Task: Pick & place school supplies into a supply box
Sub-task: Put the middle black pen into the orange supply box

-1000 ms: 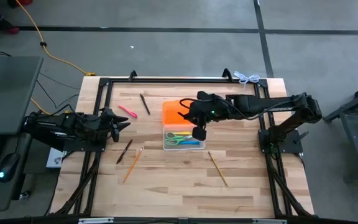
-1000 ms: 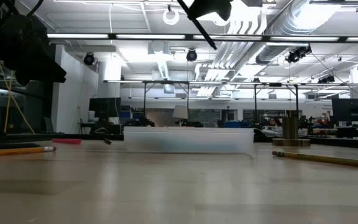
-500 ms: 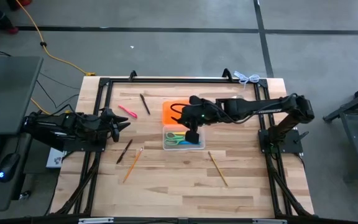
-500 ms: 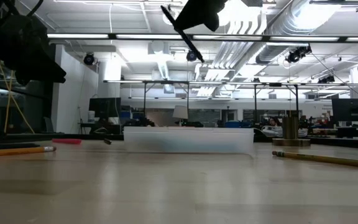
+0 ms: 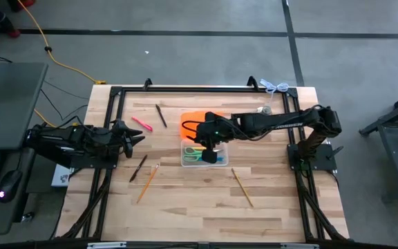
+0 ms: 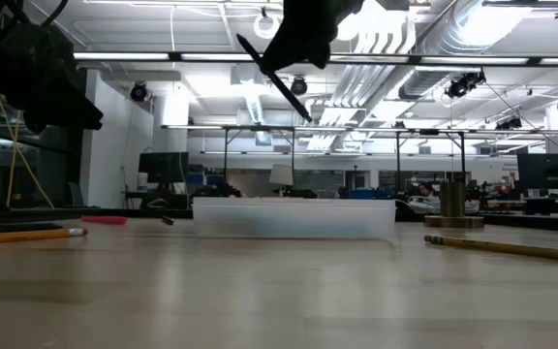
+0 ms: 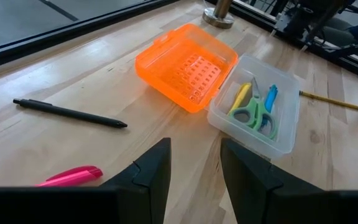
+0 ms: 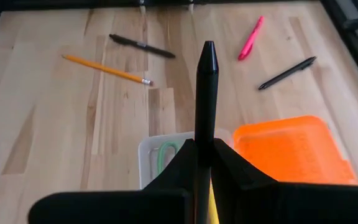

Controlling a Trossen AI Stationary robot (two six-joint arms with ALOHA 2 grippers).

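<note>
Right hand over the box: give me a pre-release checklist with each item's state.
1. Right hand shut on the black pen: ok.
2. Hand above the clear plastic box in the high view: ok.
3. Orange lid swung open, box mouth uncovered: ok.
4. Room in the box beside the green-handled scissors: ok.
5. Pen level with the box: not ok, it hangs slanted.
6. Left hand parked clear at the table's left: ok.

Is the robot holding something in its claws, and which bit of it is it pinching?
Yes. The right gripper pinches a black pen near its middle, over the clear box. The left gripper is open, holding nothing.
</note>
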